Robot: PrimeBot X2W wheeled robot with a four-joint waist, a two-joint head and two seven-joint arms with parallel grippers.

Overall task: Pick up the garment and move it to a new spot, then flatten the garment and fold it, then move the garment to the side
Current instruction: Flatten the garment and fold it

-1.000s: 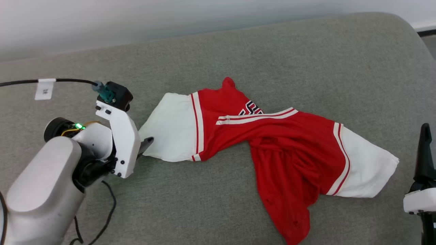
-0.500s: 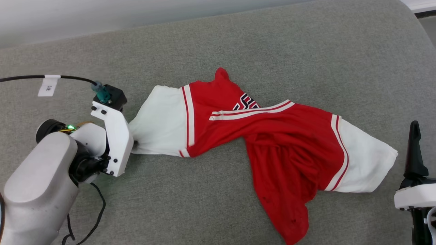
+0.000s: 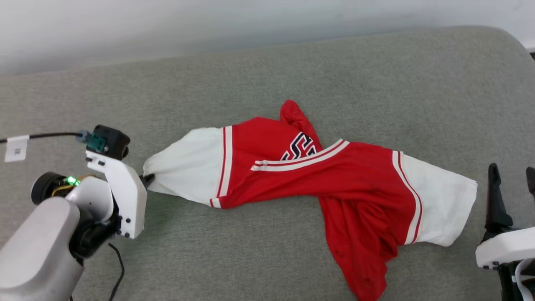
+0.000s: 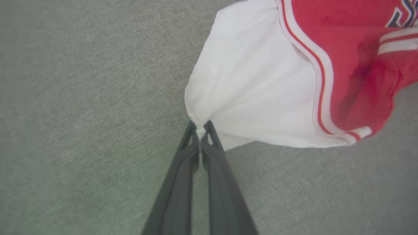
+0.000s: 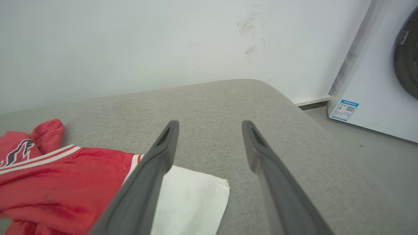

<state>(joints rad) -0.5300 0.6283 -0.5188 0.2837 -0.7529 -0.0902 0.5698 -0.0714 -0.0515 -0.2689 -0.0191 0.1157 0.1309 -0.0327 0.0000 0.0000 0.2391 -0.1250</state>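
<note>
Grey cushion (image 3: 250,255); garment (image 4: 261,85) sleeve in left pincer (image 4: 199,126)

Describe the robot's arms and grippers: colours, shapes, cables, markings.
The left forearm is a rounded pale-grey shell with a white angular wrist bracket, a green light and a black camera block fed by a black cable bearing a white tag. The left gripper and right gripper each have two long, tapering dark-grey fingers.
</note>
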